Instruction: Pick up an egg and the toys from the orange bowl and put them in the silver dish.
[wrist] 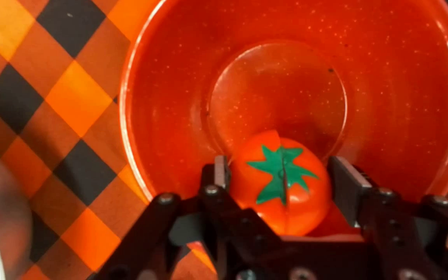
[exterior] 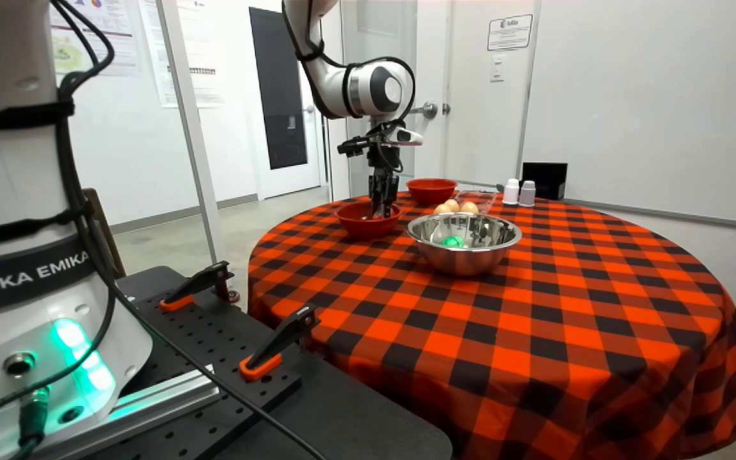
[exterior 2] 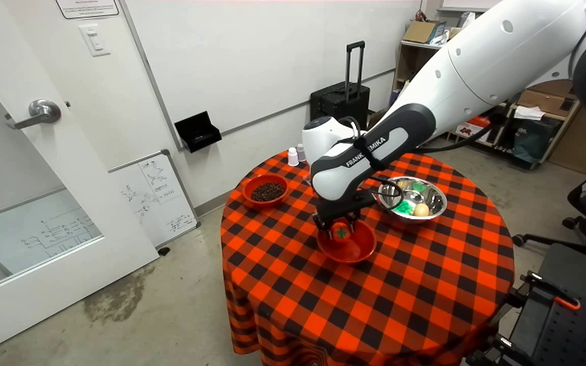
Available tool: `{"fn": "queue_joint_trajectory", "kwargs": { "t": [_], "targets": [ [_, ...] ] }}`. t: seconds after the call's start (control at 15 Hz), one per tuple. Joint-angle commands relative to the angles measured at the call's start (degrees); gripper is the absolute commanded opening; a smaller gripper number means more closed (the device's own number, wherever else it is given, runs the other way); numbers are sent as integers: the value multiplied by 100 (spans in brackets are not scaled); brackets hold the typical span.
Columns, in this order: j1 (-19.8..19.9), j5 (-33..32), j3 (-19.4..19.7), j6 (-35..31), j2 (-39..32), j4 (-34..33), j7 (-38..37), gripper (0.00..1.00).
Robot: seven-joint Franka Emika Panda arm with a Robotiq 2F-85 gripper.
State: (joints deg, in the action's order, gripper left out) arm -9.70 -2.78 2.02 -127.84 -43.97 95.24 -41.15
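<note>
Toy tomato [wrist: 280, 184], red with a green leaf star and a seam down its middle, lying inside the orange bowl [wrist: 278, 81], toward one side of its base; contact with the bowl's floor not possible to confirm. Step in hand, by judgement: getting this tomato out. Best to press evenly from both sides of the seam, pushing the halves together, then rise straight up, clear of the rim, before any sideways travel.

Fingers [wrist: 347, 192] partway apart, spread only as wide as the tomato, grasping it with one tip against each side; firmness of the hold not readable.

Near the bowl on the cloth-covered worktop [exterior: 598, 287]: the silver dish [exterior: 464, 262], containing green pieces [exterior 2: 404, 207] and a tan oval, probably the egg [exterior 2: 421, 210]. For a gentle finish, lower the tomato into the dish before letting go, away from that egg. Farther out, a second orange-red bowl [exterior: 432, 193] with dark beans [exterior 2: 267, 192].
</note>
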Motion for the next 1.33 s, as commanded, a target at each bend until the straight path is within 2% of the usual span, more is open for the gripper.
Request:
{"fn": "queue_joint_trajectory", "kwargs": {
  "t": [0.0,0.33,0.67,0.93,1.27],
  "targets": [
    [56,218,-43,-78,460,319,335,38],
    [193,317,-6,-69,1367,925,850,38],
    [381,-90,490,-292,1913,1250,769,38],
    [565,-687,977,-762,1648,1195,592,38],
    [745,-891,1311,-1150,1100,1140,606,38]
  ]
}}
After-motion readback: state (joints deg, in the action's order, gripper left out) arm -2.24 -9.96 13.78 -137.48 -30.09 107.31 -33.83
